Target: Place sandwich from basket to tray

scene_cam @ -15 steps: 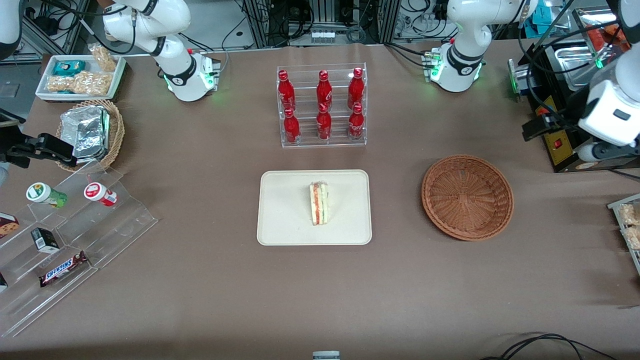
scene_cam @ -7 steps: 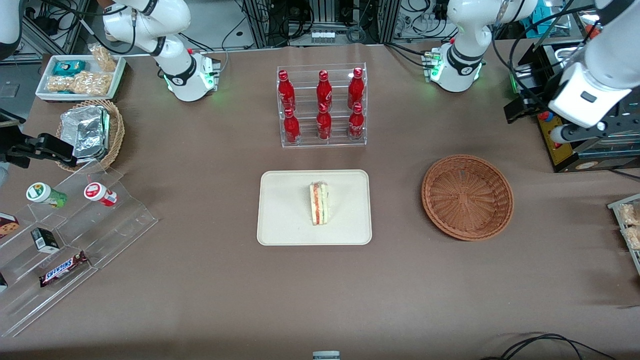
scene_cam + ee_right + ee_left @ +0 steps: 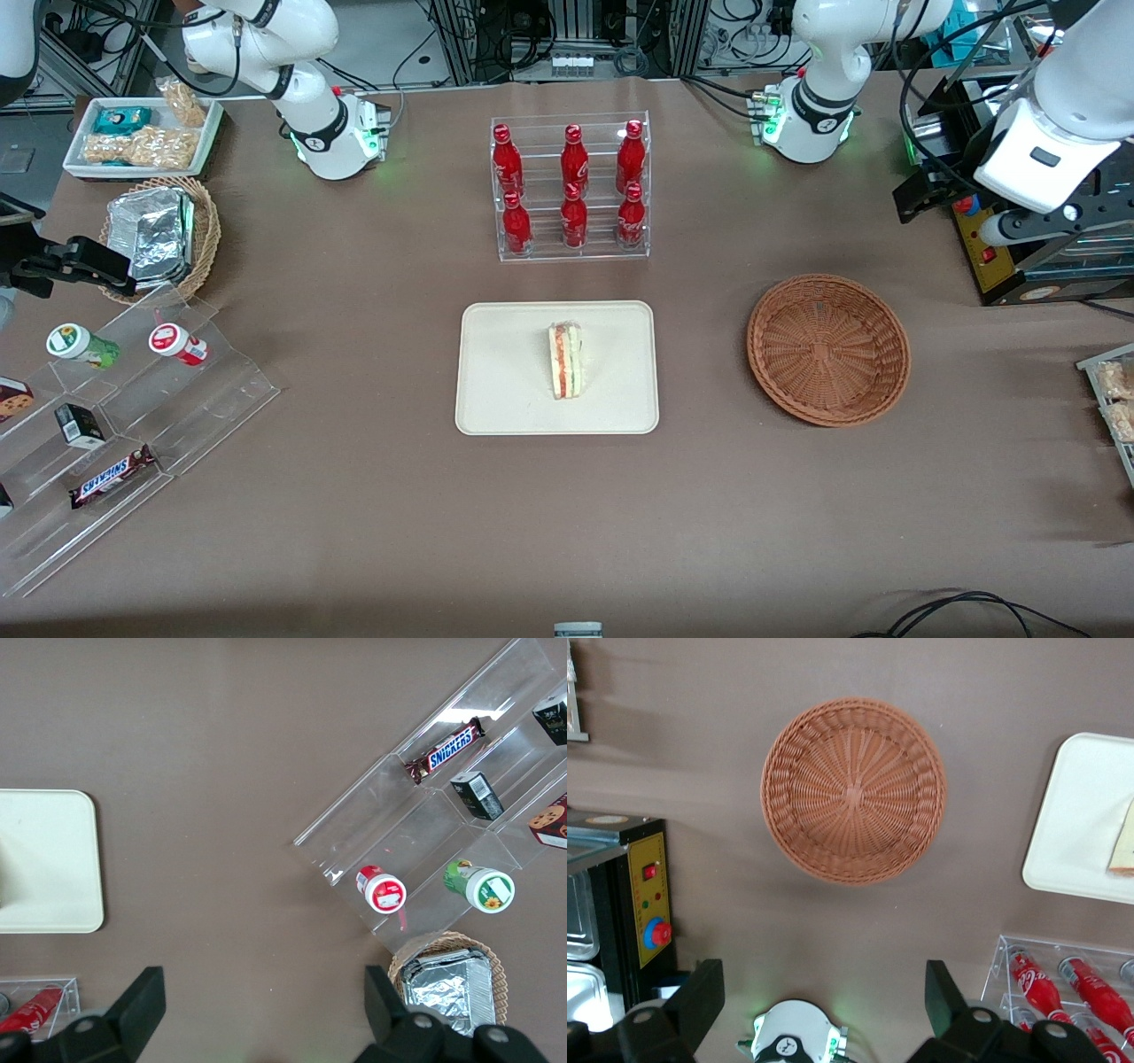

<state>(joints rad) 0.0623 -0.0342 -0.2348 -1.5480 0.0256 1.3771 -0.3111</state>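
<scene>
the sandwich [image 3: 565, 360] already lies on the cream tray [image 3: 496, 390] and the wicker basket [image 3: 828, 349] sits empty, so the task looks done, the gripper [image 3: 824, 1005] raised above the table, spread wide, holding nothing.

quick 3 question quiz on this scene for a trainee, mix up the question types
1. True or false: the sandwich lies in the basket.
2. How many red bottles stand in the clear rack?
3. The hand is: A) closed on the sandwich, B) open and empty, raised above the table by the black box at the working arm's end, C) inside the basket.

Key: 1 false, it lies on the tray, and the basket holds nothing. 2 six. 3 B.
</scene>
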